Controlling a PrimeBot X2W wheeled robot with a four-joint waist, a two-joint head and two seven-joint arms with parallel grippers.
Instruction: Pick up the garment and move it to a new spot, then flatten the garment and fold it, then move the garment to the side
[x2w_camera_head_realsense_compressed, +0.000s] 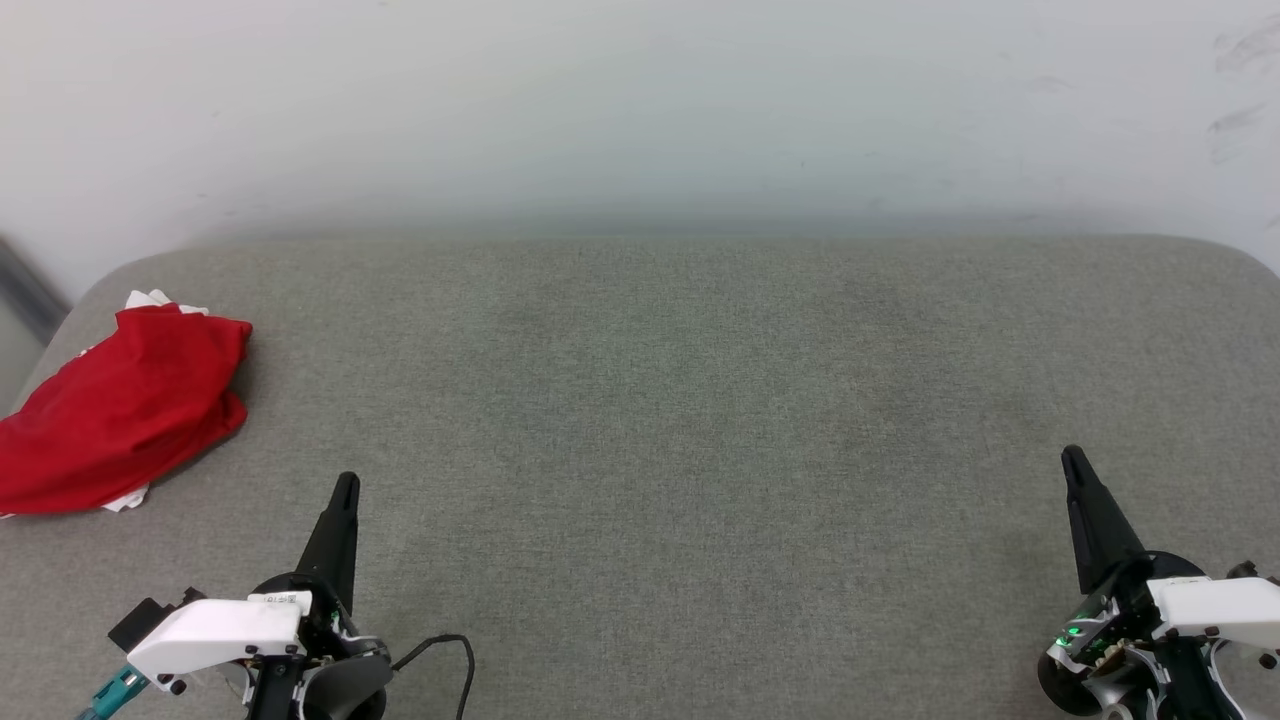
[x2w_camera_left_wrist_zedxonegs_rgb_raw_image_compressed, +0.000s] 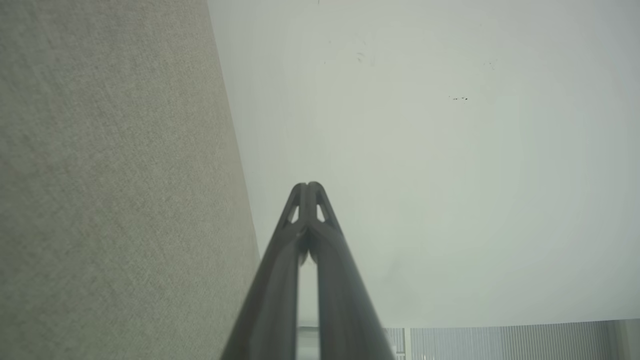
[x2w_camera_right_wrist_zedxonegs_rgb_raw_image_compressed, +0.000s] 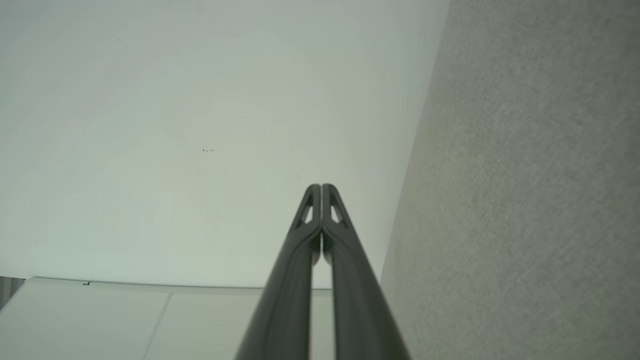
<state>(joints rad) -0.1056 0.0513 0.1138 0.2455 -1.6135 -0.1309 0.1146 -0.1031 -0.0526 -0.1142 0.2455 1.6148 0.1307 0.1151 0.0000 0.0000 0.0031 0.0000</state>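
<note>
Though empty, left end effector (x2w_camera_head_realsense_compressed: 346, 482) and right end effector (x2w_camera_head_realsense_compressed: 1072, 455) clenched, tips forward.

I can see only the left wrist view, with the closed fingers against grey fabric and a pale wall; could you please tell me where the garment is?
Observer: In the head view the garment lies at the far left edge of the grey surface, ahead and to the left of the left gripper.
Operator: Thank you. Is either arm touching it?
Observer: No. The right gripper sits shut at the lower right, far from it, and the left one is also apart from it.
Operator: Is it spread flat?
Observer: No, it is a compact red bundle with bits of white at its far and near edges. I cannot tell how neatly it is folded.
</note>
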